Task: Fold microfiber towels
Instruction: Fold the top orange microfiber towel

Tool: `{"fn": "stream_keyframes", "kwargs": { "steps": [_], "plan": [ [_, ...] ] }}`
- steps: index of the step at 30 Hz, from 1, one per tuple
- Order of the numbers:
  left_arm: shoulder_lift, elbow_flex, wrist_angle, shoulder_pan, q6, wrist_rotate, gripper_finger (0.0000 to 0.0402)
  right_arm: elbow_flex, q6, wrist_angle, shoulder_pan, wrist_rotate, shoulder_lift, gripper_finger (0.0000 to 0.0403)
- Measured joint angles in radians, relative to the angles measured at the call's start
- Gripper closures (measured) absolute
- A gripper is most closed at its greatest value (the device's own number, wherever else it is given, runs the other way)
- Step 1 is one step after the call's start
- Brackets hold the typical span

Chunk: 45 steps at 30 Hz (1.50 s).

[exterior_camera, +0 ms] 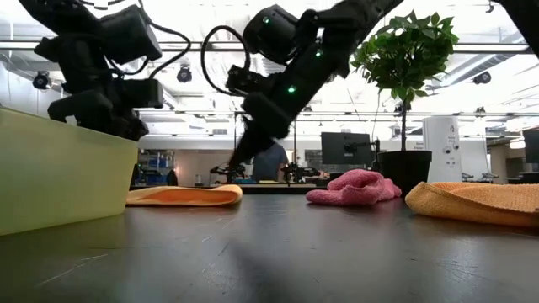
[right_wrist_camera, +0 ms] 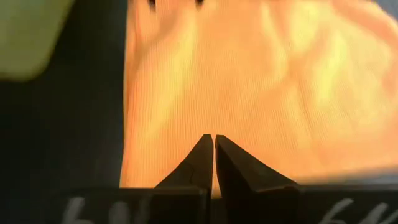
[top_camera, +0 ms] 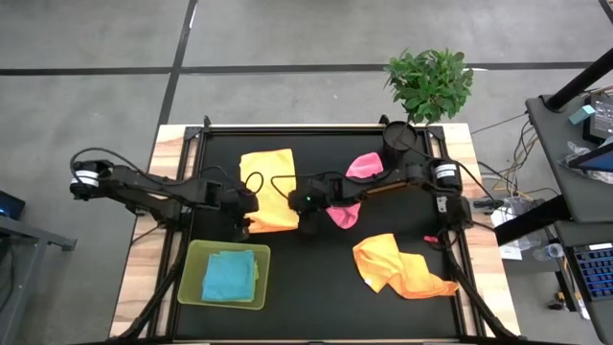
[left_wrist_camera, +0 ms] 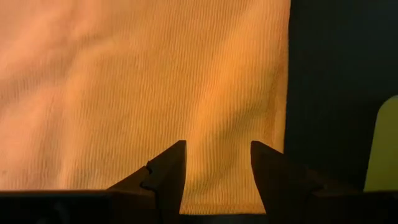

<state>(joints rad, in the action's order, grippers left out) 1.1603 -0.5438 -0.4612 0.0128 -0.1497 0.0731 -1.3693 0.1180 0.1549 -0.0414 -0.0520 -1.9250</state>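
No readable labels; faint white marks on the right wrist housing are illegible. Yellow towel lies flat on the black table, between both grippers. Left gripper over its edge nearest the green tray, jaws parted, empty. Right gripper over the opposite edge, jaws pressed together, holding nothing.

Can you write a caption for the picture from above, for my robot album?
Two robot hands over a yellow towel, blue towel in the green tray.

overhead, table-level, 2 wrist cams
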Motion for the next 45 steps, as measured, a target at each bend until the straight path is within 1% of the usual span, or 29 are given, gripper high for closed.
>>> {"fn": "stream_keyframes", "kwargs": {
  "steps": [3,4,8,11,13,19,22,25,28,31,34,38,41,43,45],
  "plan": [
    [-0.017,0.012,0.002,0.000,0.000,0.000,0.0237,0.000,-0.003,-0.146,-0.030,0.093,-0.047,0.0390],
    [-0.018,0.018,0.003,0.000,0.000,0.000,0.0238,0.000,-0.003,-0.185,-0.036,0.106,-0.067,0.0390],
    [-0.011,0.058,0.026,0.000,-0.010,0.005,0.0251,-0.003,-0.018,-0.324,-0.062,0.107,-0.130,0.0390],
    [0.009,0.073,0.053,0.000,-0.027,0.005,0.0276,-0.035,-0.056,-0.352,-0.090,0.105,-0.164,0.0390],
    [0.023,0.073,0.058,0.000,-0.027,0.005,0.0296,-0.051,-0.080,-0.348,-0.108,0.102,-0.186,0.0390],
    [0.051,0.073,0.059,0.000,-0.027,0.005,0.0349,-0.081,-0.251,-0.325,-0.158,0.106,-0.244,0.0390],
    [0.054,0.073,0.057,0.000,-0.028,0.005,0.0365,-0.083,-0.311,-0.299,-0.183,0.063,-0.245,0.0390],
    [0.052,0.073,0.055,0.000,-0.027,0.006,0.0374,-0.085,-0.327,-0.272,-0.203,0.037,-0.242,0.0390],
    [0.048,0.069,0.051,0.000,-0.022,0.007,0.0375,-0.085,-0.323,-0.268,-0.209,0.037,-0.239,0.0390],
    [0.043,0.057,0.050,0.000,-0.020,0.032,0.0375,-0.083,-0.286,-0.250,-0.202,0.037,-0.222,0.0390],
    [0.040,0.044,0.050,0.000,-0.019,0.034,0.0375,-0.081,-0.241,-0.221,-0.188,0.057,-0.186,0.0390],
    [0.032,0.028,0.052,0.000,0.008,0.034,0.0375,-0.082,-0.163,-0.149,-0.162,0.083,-0.126,0.0390],
    [0.027,0.020,0.051,0.001,0.040,0.036,0.0375,-0.082,-0.116,-0.077,-0.137,0.088,-0.105,0.0390],
    [0.020,0.019,0.050,0.001,0.055,0.037,0.0375,-0.082,-0.087,-0.040,-0.123,0.134,-0.100,0.0390],
    [0.015,0.019,0.049,0.001,0.055,0.037,0.0375,-0.082,-0.073,-0.005,-0.113,0.234,-0.097,0.0390]
  ]
}}
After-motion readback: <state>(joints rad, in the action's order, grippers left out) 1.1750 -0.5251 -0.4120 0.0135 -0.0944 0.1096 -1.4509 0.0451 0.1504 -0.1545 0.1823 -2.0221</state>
